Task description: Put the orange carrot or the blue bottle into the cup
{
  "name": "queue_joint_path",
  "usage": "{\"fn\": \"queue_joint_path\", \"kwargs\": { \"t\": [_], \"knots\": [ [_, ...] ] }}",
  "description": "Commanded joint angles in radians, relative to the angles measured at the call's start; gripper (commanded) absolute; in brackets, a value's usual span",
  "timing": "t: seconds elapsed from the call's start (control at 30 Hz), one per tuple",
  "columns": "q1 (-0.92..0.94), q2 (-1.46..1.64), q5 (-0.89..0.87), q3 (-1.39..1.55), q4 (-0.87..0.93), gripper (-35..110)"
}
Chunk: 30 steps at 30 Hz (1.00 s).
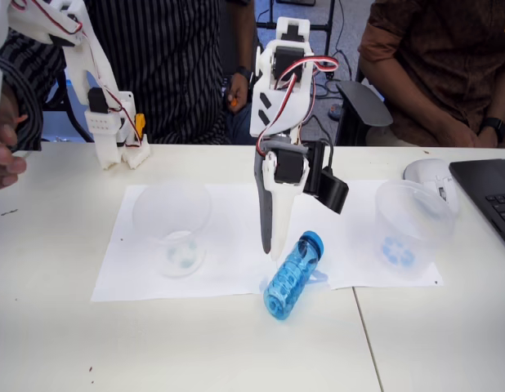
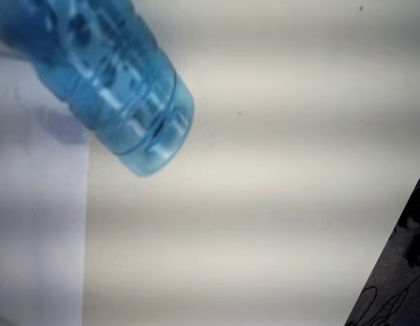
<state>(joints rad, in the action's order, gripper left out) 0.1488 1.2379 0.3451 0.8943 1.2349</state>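
The blue bottle (image 1: 291, 266) lies on its side at the front edge of the white paper, cap pointing up-right. In the wrist view its ribbed base end (image 2: 125, 88) shows at the top left. My gripper (image 1: 303, 227) hangs just above the bottle's cap end and is closed. Its white finger points down left of the cap, and its black finger points down beside it on the left. Nothing is between them. The cup (image 1: 409, 222) with the bright blue swirl stands upright to the right of the bottle. The orange carrot is out of view.
A second clear cup (image 1: 172, 225) with a paler greenish base mark stands on the paper (image 1: 228, 269) at the left. A computer mouse (image 1: 430, 174) and a laptop (image 1: 491, 194) sit at the right. People sit behind the table.
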Motion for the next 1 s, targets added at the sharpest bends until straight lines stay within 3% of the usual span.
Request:
{"fn": "queue_joint_path", "kwargs": {
  "t": [0.0,0.27,0.6,0.97],
  "knots": [
    [0.005,0.067,0.020,-0.098,0.011,16],
    [0.003,0.069,0.209,-0.087,0.040,16],
    [-0.051,0.064,0.462,-0.087,0.238,16],
    [-0.063,0.026,0.537,-0.100,0.287,16]
  ]
}}
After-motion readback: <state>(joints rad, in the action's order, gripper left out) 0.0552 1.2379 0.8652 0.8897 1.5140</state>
